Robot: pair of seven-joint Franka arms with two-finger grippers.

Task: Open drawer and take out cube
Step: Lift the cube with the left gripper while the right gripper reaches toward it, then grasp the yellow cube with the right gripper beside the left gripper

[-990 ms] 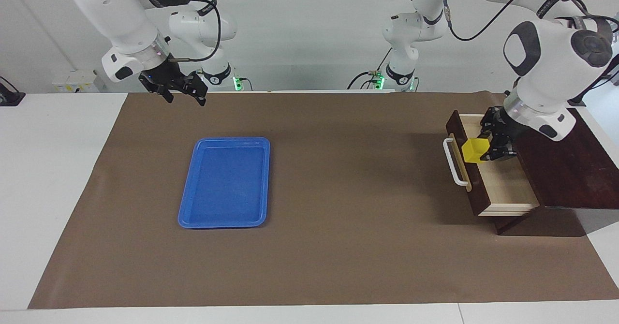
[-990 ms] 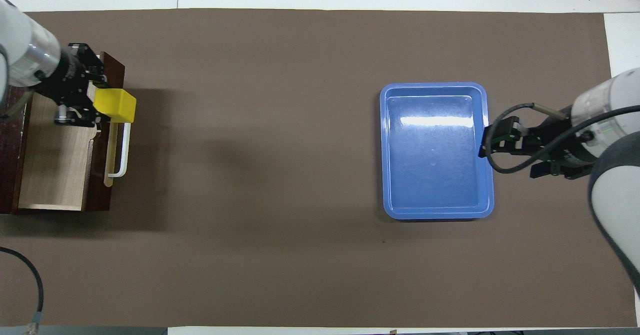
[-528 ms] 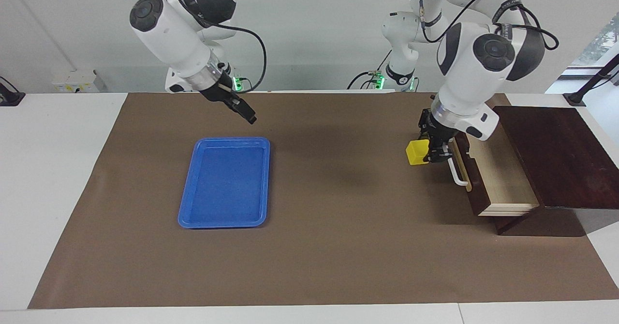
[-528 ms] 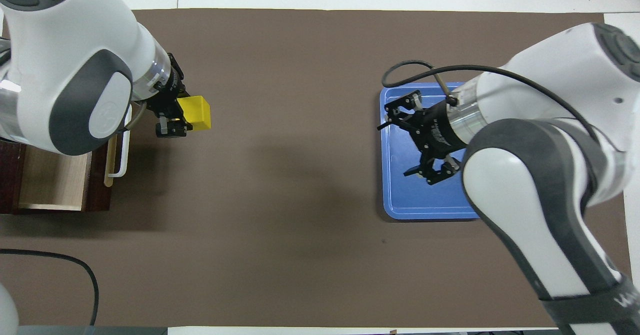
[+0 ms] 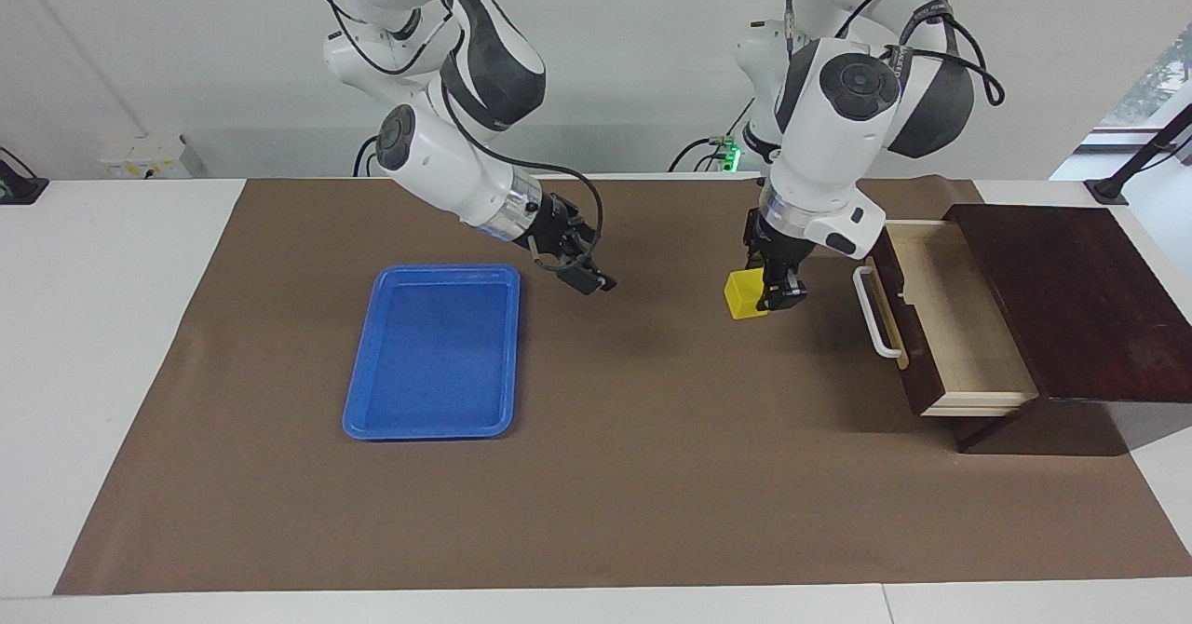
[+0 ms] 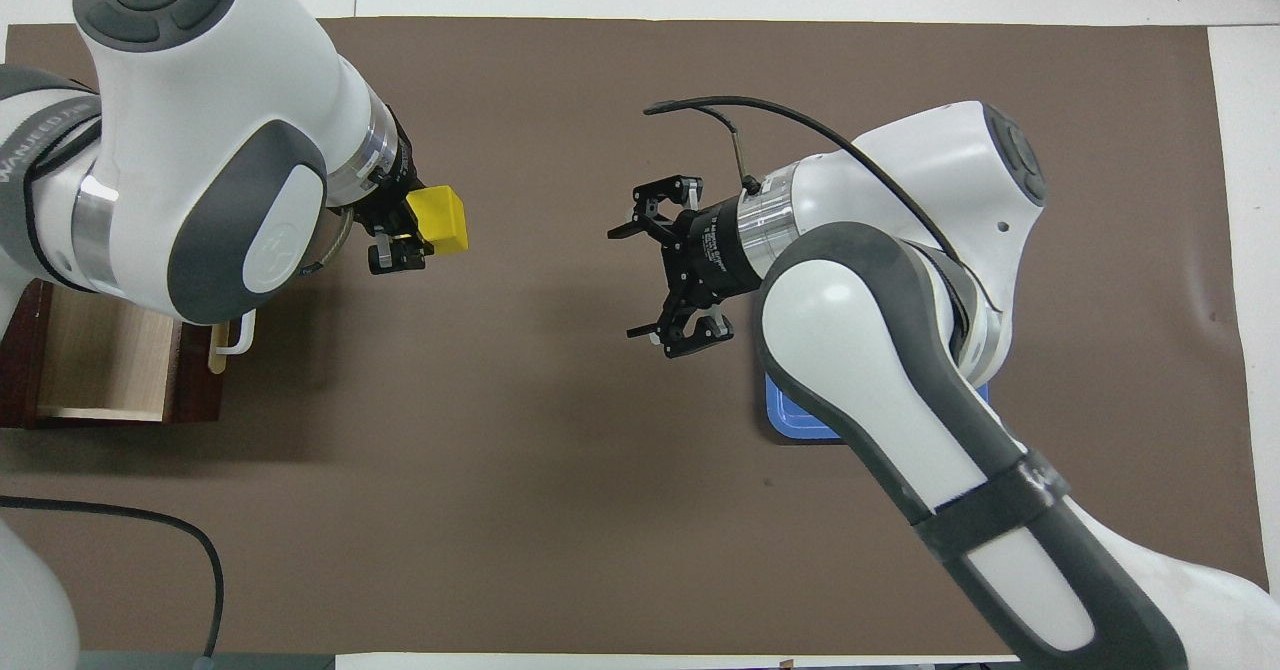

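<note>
Drawer [image 5: 941, 321] stands pulled open at the table's left-arm end, interior bare. Left gripper [image 5: 765, 300] clamps the yellow cube [image 5: 743, 293] in the air over brown mat [image 5: 652, 475], just off the drawer's handle. Wide open mat lies between it and the blue tray [image 5: 433, 352]. Right gripper [image 5: 589, 275] hangs spread wide, holding nothing, over mat beside the tray's edge.
</note>
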